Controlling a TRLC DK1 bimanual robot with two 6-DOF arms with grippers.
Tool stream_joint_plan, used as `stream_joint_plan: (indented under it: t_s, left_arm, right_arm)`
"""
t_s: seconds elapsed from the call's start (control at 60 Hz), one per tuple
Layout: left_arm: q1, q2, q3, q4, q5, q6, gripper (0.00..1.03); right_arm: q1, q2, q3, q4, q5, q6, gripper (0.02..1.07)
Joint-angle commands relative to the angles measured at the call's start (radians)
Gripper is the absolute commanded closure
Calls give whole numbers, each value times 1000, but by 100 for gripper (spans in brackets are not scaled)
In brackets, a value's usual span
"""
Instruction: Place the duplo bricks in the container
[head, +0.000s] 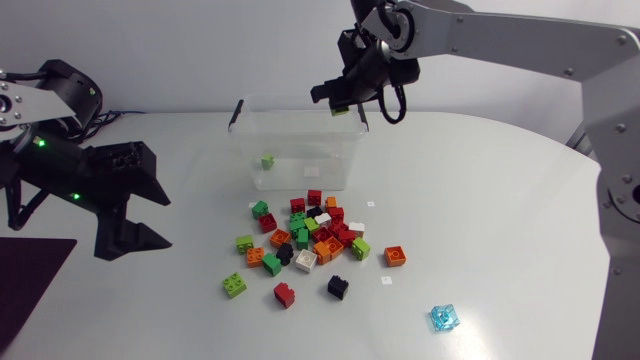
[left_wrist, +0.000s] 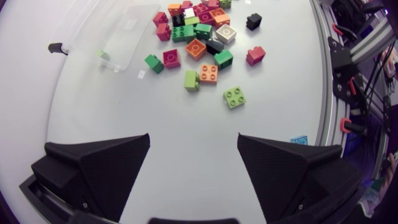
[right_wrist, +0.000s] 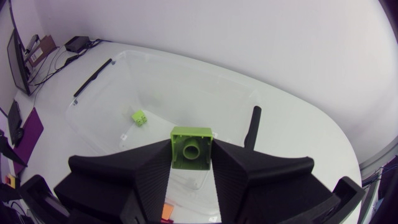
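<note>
— What's gripped?
— Lime-green duplo brick (right_wrist: 191, 149), hollow underside out, pinched by the right end effector (right_wrist: 191, 163) over the clear container (right_wrist: 186, 68).
— Head view?
— Adds the loose pile (head: 310, 235) on the worktop (head: 480, 200); left end effector (left_wrist: 193, 137) gapes wide, empty.

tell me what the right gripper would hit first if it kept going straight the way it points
Most likely the floor of the clear container: the right gripper, shut on a lime brick, points down into it. The small green brick inside lies beside that line, though depth is unclear.
</note>
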Motion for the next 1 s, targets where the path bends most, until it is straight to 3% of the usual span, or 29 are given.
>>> stream_joint_plan:
  t_s: [0.0,0.083,0.183,0.233,0.483,0.767,0.983]
  left_arm:
    - [5,-32,-60,-32,-15,101,6]
    - [-7,-51,-115,-52,-45,155,6]
    - [-20,-90,-181,-82,-74,236,6]
    - [-23,-111,-218,-90,-93,276,6]
    - [-78,-213,-357,-102,-146,377,6]
    - [-222,-202,-454,-119,-162,330,7]
    - [-265,-139,-532,-95,-194,301,10]
  right_arm:
    - [14,65,53,17,28,-22,73]
    - [14,114,103,17,45,-26,55]
    - [19,152,156,8,63,-34,16]
    - [22,152,162,8,69,-38,9]
    - [22,3,62,-3,54,-38,8]
    - [1,-221,-202,45,23,-58,8]
    - [-29,-322,-363,89,-6,-60,8]
